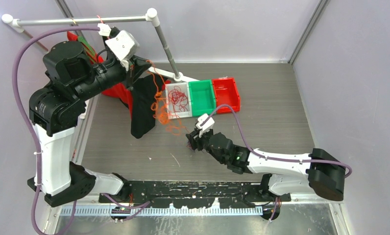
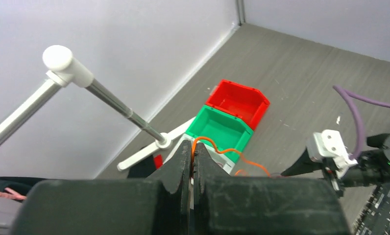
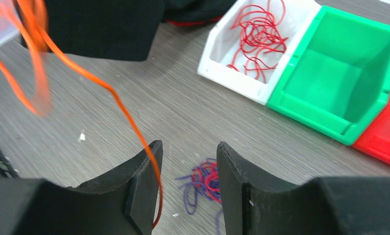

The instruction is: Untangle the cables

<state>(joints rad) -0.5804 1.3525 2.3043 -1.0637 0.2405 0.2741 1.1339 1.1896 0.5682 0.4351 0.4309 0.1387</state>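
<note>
Wrist views: left jaws were pressed together, pinching the orange cable (image 2: 203,139) held aloft; right jaws stood spread above a purple-and-red clump (image 3: 203,181) on the surface (image 3: 183,107); the orange strand trailed against one finger. Risk: closing could trap that strand too, retightening the tangle.

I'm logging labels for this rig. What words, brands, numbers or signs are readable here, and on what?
No readable text in any view.
White bin, green bin, red bin: no labels showing.
Left arm, right arm: no legible marking.
</note>
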